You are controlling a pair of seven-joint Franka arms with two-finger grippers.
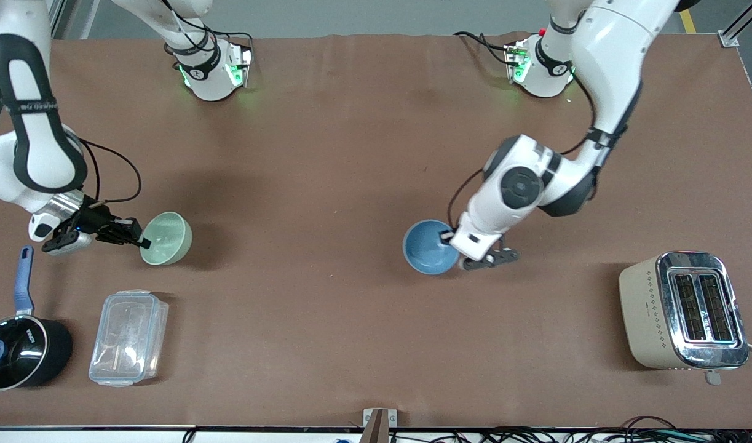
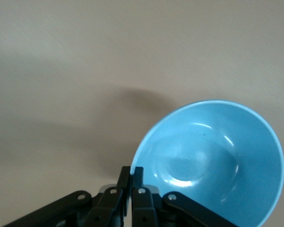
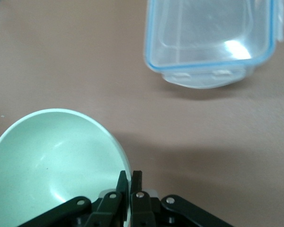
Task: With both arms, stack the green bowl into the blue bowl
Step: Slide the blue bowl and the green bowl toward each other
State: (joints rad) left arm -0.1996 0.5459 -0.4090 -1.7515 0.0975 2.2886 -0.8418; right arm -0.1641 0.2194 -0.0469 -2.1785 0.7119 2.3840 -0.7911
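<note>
The pale green bowl [image 1: 166,238] is tilted on its side near the right arm's end of the table. My right gripper [image 1: 143,242] is shut on its rim. In the right wrist view the fingers [image 3: 130,177] pinch the rim of the green bowl [image 3: 52,161], one inside and one outside. The sky-blue bowl [image 1: 428,247] is tilted near the table's middle. My left gripper [image 1: 448,236] is shut on its rim. In the left wrist view its fingers [image 2: 132,172] pinch the rim of the blue bowl [image 2: 213,161]. The two bowls are far apart.
A clear plastic container [image 1: 128,337] lies nearer the front camera than the green bowl; it also shows in the right wrist view [image 3: 210,40]. A black saucepan with a blue handle [image 1: 19,347] sits beside it. A beige toaster [image 1: 683,311] stands toward the left arm's end.
</note>
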